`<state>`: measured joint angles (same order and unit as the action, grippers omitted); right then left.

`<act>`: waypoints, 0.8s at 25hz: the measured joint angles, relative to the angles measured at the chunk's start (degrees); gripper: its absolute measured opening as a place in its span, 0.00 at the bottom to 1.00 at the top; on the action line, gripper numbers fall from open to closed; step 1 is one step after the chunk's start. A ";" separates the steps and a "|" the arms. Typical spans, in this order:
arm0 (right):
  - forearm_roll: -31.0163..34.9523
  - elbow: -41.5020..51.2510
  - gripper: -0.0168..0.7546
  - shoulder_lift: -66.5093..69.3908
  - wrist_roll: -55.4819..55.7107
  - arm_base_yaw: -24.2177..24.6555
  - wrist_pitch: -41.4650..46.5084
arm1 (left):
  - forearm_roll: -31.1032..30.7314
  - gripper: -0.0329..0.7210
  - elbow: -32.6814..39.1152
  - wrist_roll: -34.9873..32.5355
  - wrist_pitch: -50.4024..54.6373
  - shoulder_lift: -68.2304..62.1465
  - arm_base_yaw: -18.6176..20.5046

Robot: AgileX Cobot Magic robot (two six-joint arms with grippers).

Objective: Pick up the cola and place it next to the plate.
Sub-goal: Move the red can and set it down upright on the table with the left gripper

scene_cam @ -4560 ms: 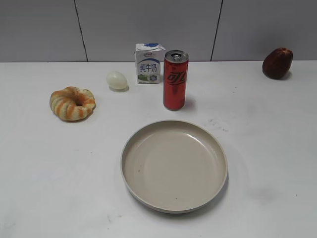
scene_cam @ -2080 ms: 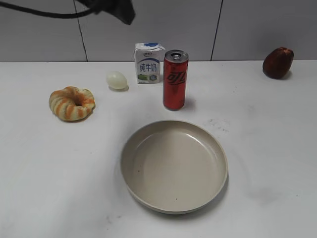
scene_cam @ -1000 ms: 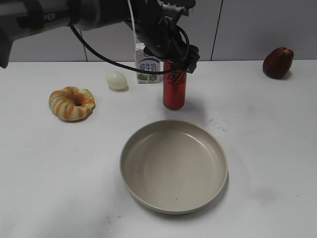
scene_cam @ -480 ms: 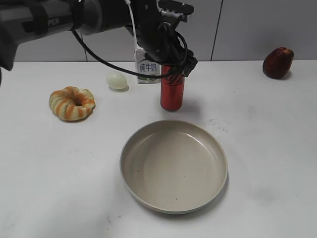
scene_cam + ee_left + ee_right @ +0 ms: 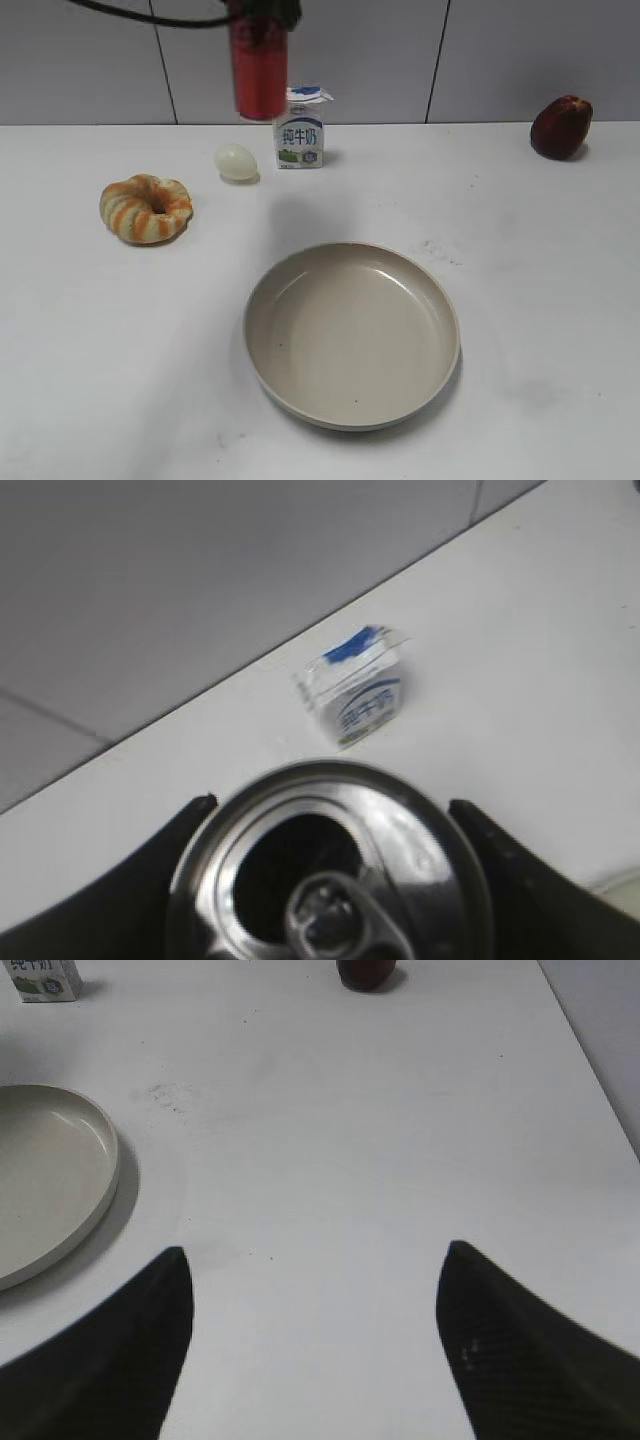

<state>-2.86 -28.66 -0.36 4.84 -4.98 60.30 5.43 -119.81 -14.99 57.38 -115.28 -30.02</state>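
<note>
The red cola can [image 5: 258,70] hangs high in the air at the top of the exterior view, left of the milk carton, blurred by motion. My left gripper [image 5: 330,880] is shut on the cola; its silver pull-tab top [image 5: 330,870] fills the gap between the two black fingers in the left wrist view. The gripper itself is mostly cut off at the top edge of the exterior view. The beige plate [image 5: 440,300] lies on the table in front, and its rim also shows in the right wrist view [image 5: 105,1175]. My right gripper [image 5: 315,1300] is open and empty over bare table right of the plate.
A white-and-blue milk carton [image 5: 299,130] and a pale egg [image 5: 236,161] stand at the back. A striped ring bread [image 5: 146,208] lies at the left. A dark red fruit [image 5: 560,126] sits at the back right. A grey wall runs behind the table.
My left gripper came in from the upper left and closed on the cola. It has now lifted the can off the table, up and to the left.
</note>
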 joint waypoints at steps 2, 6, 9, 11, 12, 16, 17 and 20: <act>0.00 0.00 0.76 0.00 0.00 0.00 0.00 | -1.79 0.71 0.62 0.92 3.94 3.72 1.80; 0.00 0.00 0.76 0.00 0.00 0.00 0.00 | -2.33 0.71 11.06 1.80 3.46 13.50 5.19; 0.00 0.00 0.76 0.00 0.00 0.00 0.00 | -2.24 0.71 27.39 2.62 -5.53 23.99 6.09; 0.00 0.00 0.76 0.00 0.00 0.00 0.00 | -1.29 0.71 40.79 2.63 -13.41 31.57 6.01; 0.00 0.00 0.76 0.00 0.00 0.00 0.00 | -0.88 0.71 46.23 2.73 -18.06 35.48 5.70; 0.00 0.00 0.76 0.00 0.00 0.00 0.00 | 1.37 0.71 66.31 2.78 -31.21 45.13 4.24; 0.00 0.00 0.76 0.00 0.00 0.00 0.00 | 1.92 0.71 69.98 2.78 -32.82 46.01 3.70; 0.00 0.00 0.76 0.00 0.00 0.00 0.00 | 2.83 0.71 77.20 2.83 -37.09 46.15 0.03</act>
<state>-2.86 -28.66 -0.36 4.84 -4.98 60.30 8.26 -42.61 -12.16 20.29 -69.13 -29.99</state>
